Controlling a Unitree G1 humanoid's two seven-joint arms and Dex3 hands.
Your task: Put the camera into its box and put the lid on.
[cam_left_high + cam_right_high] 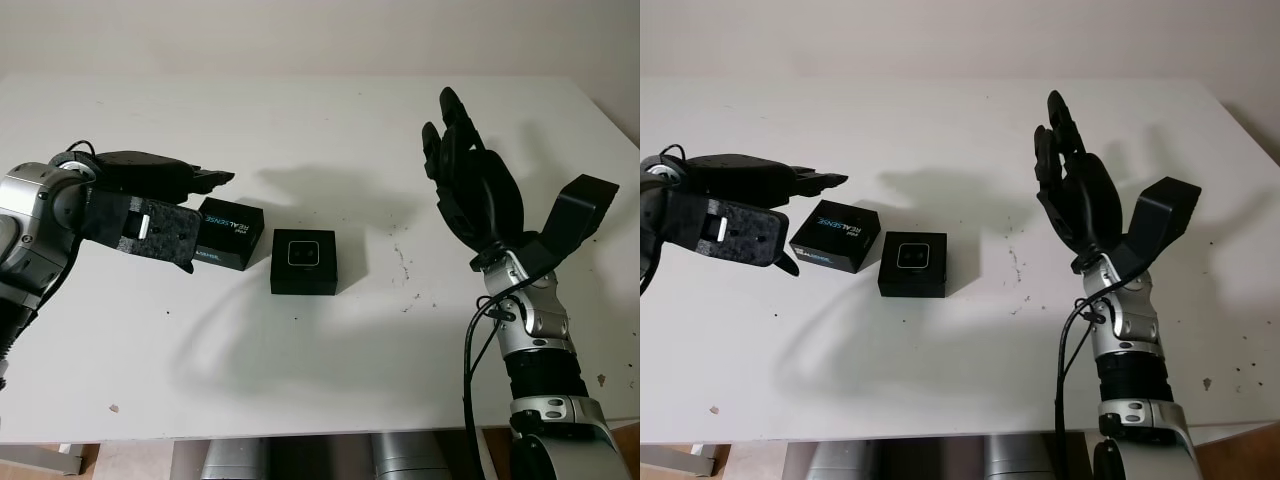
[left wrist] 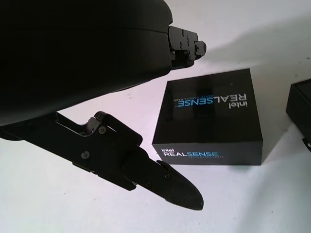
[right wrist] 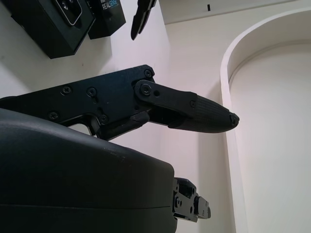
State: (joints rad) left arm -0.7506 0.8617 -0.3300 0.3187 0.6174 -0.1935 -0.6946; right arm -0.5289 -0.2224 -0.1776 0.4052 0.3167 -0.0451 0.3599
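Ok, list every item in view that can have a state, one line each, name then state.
lid: off the box, lying on the table beside it.
box: open, camera seated inside.
left hand: open, beside the lid.
right hand: open, raised above the table's right side.

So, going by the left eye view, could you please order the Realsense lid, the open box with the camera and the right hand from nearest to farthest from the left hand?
1. Realsense lid, right beside the open left hand.
2. Box with the camera, mid-table, next to the lid.
3. Right hand, open, raised over the table's right side.
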